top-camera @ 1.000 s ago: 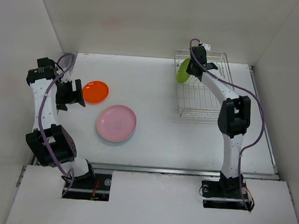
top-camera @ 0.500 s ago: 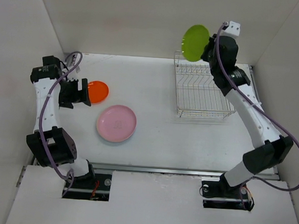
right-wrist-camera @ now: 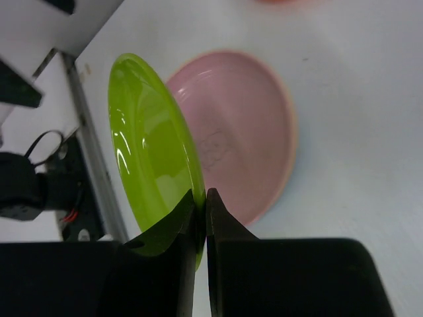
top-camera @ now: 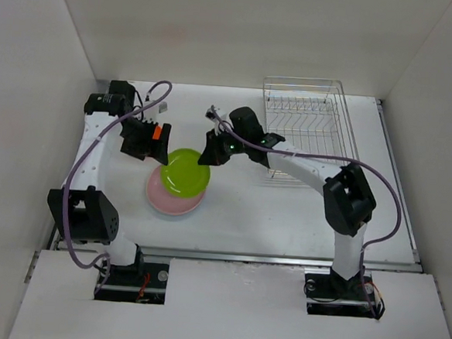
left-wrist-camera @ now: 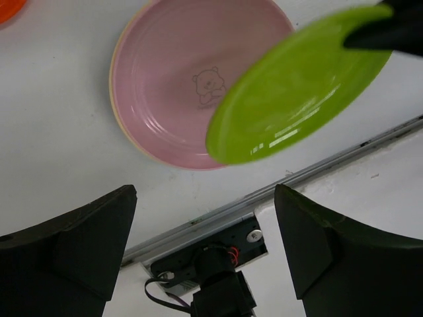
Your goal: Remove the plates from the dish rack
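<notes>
The right end effector (right-wrist-camera: 201,198) is pinching the rim of the lime green plate (top-camera: 185,171), its two fingers pressed together on the edge with only the thickness of the plastic between them. It is holding that plate tilted over the pink plate (top-camera: 162,198), which is lying flat on the white desk (top-camera: 239,209). From above, the green plate is covering most of the pink one. In the left wrist view its lower edge is crossing the pink plate's right side, just beside the small bear drawing (left-wrist-camera: 210,88) in the pink plate's middle. The green plate is not touching the pink plate but hanging above it. The left end effector (left-wrist-camera: 205,191) is hovering just behind and to the left of the pink plate with its fingers spread wide apart and nothing between them. Its camera is looking down past both dark fingers at the two plates. A sliver of the orange plate (left-wrist-camera: 8,5) is showing at the top left corner of that view, lying on the desk beyond the pink plate's far left side and apart from it. The dish rack (top-camera: 306,128) is standing on the desk well apart from the pink plate, off to its right and farther back. The right arm is reaching from that side across toward the pink plate.
</notes>
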### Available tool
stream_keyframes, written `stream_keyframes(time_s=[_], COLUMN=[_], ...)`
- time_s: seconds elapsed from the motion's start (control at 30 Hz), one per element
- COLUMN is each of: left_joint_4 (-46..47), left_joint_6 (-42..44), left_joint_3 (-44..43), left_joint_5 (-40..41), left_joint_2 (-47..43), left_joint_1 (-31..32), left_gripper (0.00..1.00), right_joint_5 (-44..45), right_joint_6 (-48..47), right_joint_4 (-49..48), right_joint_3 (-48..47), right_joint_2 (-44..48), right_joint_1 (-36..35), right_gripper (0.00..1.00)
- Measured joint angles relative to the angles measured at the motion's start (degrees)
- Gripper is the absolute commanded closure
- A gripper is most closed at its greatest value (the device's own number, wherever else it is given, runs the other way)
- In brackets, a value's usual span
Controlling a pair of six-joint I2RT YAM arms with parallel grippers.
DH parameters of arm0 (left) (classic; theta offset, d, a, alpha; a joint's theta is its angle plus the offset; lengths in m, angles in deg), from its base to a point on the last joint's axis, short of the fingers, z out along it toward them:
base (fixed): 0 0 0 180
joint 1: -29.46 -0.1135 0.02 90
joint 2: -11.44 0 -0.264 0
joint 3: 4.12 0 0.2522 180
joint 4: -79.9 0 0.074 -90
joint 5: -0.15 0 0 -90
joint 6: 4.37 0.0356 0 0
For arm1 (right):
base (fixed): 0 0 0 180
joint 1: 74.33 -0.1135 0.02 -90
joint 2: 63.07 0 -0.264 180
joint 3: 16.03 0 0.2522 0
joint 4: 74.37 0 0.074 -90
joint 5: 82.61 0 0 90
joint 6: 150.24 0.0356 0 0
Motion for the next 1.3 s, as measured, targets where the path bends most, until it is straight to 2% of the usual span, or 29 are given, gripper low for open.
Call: stream_keyframes(time_s=[0.23, 0.37, 0.4, 0.5, 0.7, 0.73, 0.77, 0.8, 0.83, 0.87, 1.0, 1.17, 1.3], left_joint_4=[-0.7, -1.8, -2.2, -4.4, -7.3, -7.5, -7.7, -8.0, -8.4, -8.6, -8.9, -7.9, -4.2], left_joint_6=[2.9, 3.6, 3.8, 5.4, 9.9, 10.2, 10.4, 10.5, 10.3, 9.9, 8.3, 4.3, -3.4], left_joint_3=[0.6, 1.0, 1.0, 0.9, -1.0, -1.7, -2.4, -3.1, -3.9, -4.7, -8.8, -14.2, -15.3], left_joint_5=[-1.7, -3.7, -4.3, -6.4, -10.4, -10.9, -11.4, -11.9, -13.6, -14.9, -20.5, -25.4, -24.8], left_joint_2=[6.0, 6.0, 6.0, 6.0, 7.8, 8.4, 9.0, 9.7, 10.5, 11.3, 15.4, 22.9, 28.8], left_joint_1=[0.0, 0.0, 0.2, 0.4, -0.1, -0.4, -0.8, -1.5, -2.1, -2.9, -7.8, -15.0, -21.5], left_gripper=[0.38, 0.64, 0.81, 0.99, 1.0, 1.0, 1.0, 1.0, 1.0, 1.0, 1.0, 1.0, 1.0], right_joint_5=[-8.2, -9.5, -9.6, -9.8, -11.8, -11.5, -11.0, -10.2, -8.7, -7.6, -3.8, -0.4, 1.7], right_joint_6=[1.6, 2.1, 2.2, 2.5, 3.5, 3.5, 3.6, 4.0, 4.2, 4.8, 7.5, 10.3, 11.6], right_joint_4=[-6.4, -7.7, -8.0, -8.9, -9.0, -9.0, -8.9, -8.8, -8.9, -8.9, -9.1, -9.2, -9.0], right_joint_3=[-0.5, -0.7, -0.9, -1.2, -2.3, -2.5, -2.8, -3.0, -3.4, -3.9, -5.5, -7.1, -6.7], right_joint_2=[-1.4, -1.7, -2.0, -3.1, -4.0, -4.0, -4.1, -4.1, -4.1, -4.1, -4.1, -4.1, -4.1], right_joint_1=[-1.7, -1.6, -1.6, -1.5, -0.5, -0.5, -0.4, -0.4, -0.4, -0.5, 0.0, 2.3, 4.3], right_gripper=[1.0, 1.0, 1.0, 1.0, 1.0, 0.96, 0.76, 0.66, 0.6, 0.5, 0.32, 0.3, 0.3])
